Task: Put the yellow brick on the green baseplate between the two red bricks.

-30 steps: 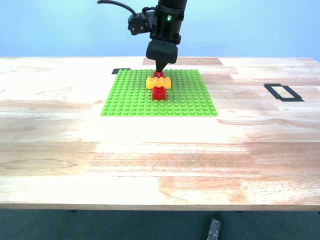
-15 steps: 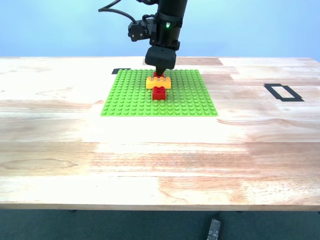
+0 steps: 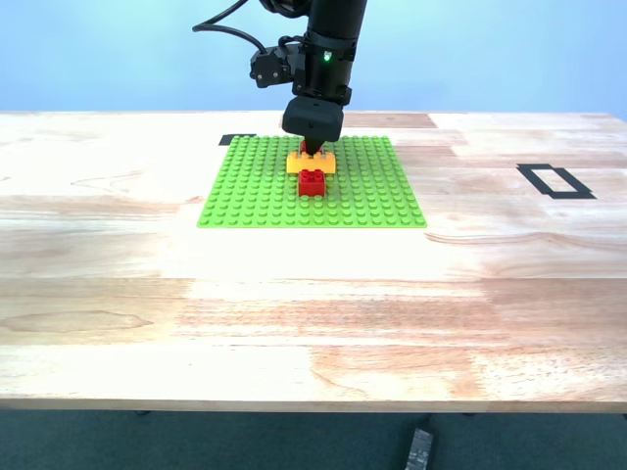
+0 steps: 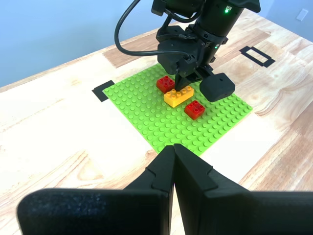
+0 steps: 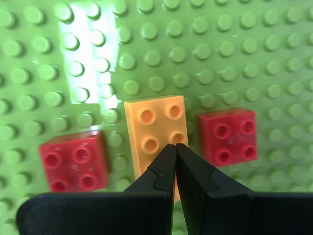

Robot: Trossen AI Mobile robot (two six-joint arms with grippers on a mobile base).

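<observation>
Exterior frontal, wrists share green baseplate point(image 3: 257, 186)

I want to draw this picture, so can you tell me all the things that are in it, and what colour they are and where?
green baseplate: one, bright green, flat on the table.
yellow brick: one, yellow-orange, on the baseplate between the red bricks.
red bricks: two, red, one on each side of the yellow brick.
table: one, light wood, under everything.
tape marks: two, black, on the table beyond the baseplate.
wall: blue, behind the table.
my second gripper: black, shut, tips at the yellow brick's top.
my first gripper: black, shut, away from the bricks.
</observation>
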